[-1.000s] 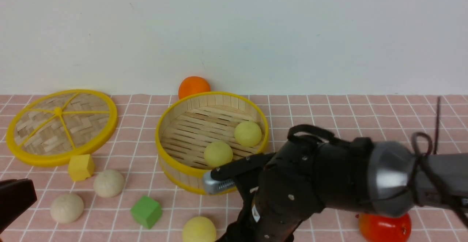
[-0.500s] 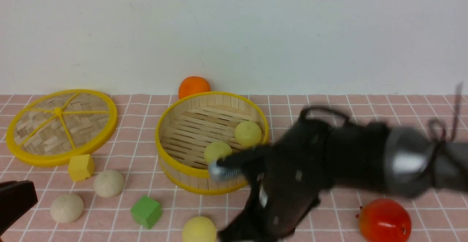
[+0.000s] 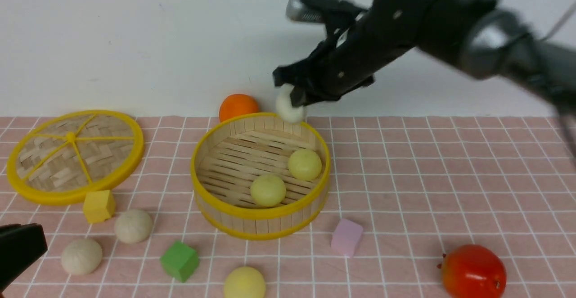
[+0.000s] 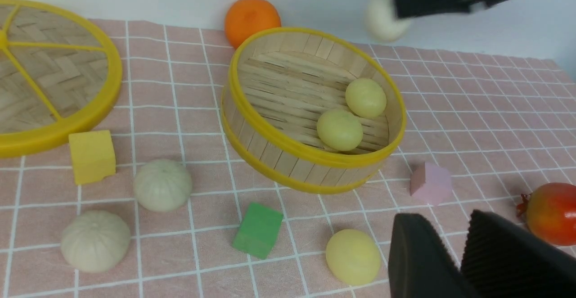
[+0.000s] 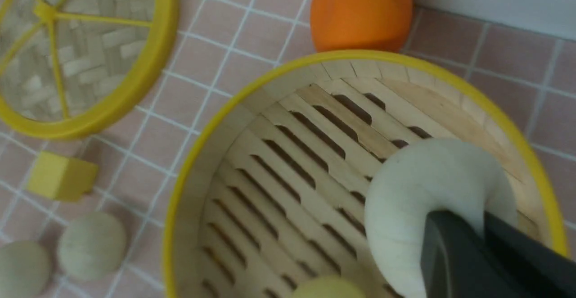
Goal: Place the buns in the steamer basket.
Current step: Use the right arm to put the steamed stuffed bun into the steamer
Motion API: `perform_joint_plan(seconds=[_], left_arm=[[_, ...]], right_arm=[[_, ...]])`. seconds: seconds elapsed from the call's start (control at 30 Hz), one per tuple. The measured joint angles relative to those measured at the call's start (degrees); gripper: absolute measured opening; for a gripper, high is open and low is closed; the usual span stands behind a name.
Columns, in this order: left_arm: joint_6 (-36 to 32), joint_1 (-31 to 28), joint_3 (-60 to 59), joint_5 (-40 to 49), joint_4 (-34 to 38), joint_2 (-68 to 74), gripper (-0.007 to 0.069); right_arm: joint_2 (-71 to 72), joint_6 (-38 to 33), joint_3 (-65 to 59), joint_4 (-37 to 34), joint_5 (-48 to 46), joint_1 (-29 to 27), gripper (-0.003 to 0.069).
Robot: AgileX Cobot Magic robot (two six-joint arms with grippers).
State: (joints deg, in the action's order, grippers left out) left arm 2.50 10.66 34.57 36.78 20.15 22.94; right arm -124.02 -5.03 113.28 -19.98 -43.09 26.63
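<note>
Nearest, the left gripper (image 4: 443, 226) is seen low, jaws narrowly parted and empty, probably readied for those lying loose on the cloth (image 3: 405, 176): one yellow bun (image 3: 244, 283) and two beige buns (image 3: 82, 256). Farther on, two yellow buns (image 3: 268, 190) are seen inside the steamer basket (image 3: 261, 226). Above its far rim an off-white bun (image 3: 289, 109) is pinched in the right gripper (image 3: 292, 94), likely held high so the wall is cleared. No writing can be read.

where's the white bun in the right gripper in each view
Front view: white bun in the right gripper, above the steamer basket's far rim.
Left wrist view: in the air beyond the basket, against the wall.
Right wrist view: close up over the basket's floor.
Shared landmark: the orange ball behind the basket.
</note>
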Motion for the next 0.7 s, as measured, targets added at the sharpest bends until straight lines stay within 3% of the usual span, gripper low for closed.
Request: perform_joint_plan(seconds=[0.3,0.5,0.57,0.6,0.67,0.7], left_arm=[[0.0,0.0,0.0,0.0,0.0,0.0,0.0222],[0.0,0.0,0.0,0.0,0.0,0.0,0.0222],[0.0,0.0,0.0,0.0,0.0,0.0,0.0223],[0.0,0.0,0.0,0.0,0.0,0.0,0.0223],[0.0,0.0,0.0,0.0,0.0,0.0,0.0227],[0.0,0.0,0.0,0.0,0.0,0.0,0.0227]], right_arm=[[-10.0,-1.0,4.1,1.3,2.8,0.0,0.0032],[-10.7,-0.4,4.2,1.5,4.1,0.0,0.0111],[-10.6,0.0,4.4,1.5,3.6,0.0,0.0235],[-10.5,0.1,4.4,1.5,3.4,0.0,0.0246],[-9.0,0.4,4.5,2.4,0.2,0.0,0.04],[-7.8,0.8,4.5,2.7,-1.9,0.0,0.044]])
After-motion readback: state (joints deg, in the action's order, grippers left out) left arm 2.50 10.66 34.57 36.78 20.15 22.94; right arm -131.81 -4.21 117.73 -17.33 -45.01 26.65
